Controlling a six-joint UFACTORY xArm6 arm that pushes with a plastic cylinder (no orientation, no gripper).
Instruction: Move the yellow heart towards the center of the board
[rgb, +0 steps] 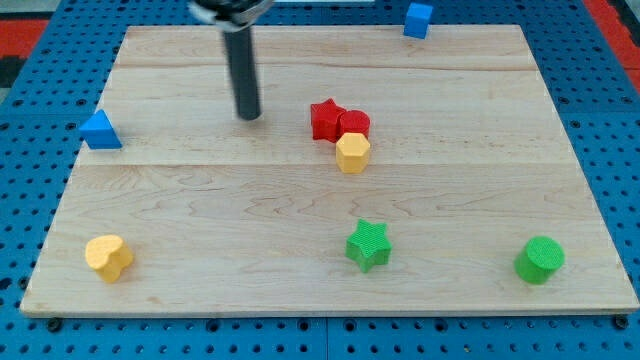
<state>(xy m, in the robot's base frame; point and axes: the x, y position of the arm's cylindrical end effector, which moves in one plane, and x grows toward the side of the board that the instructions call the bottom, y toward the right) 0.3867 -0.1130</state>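
The yellow heart (108, 257) lies near the board's bottom left corner. My tip (248, 115) is moving just over the board in the upper middle, left of the red blocks and far above and to the right of the yellow heart. A red star (325, 118), a red cylinder (354, 124) and a yellow hexagon (352, 152) sit bunched together near the board's centre, to the right of my tip.
A blue triangle (99, 130) sits at the board's left edge. A blue cube (418, 19) lies at the top edge. A green star (368, 245) and a green cylinder (540, 260) lie along the bottom. The wooden board (200, 200) rests on a blue pegboard.
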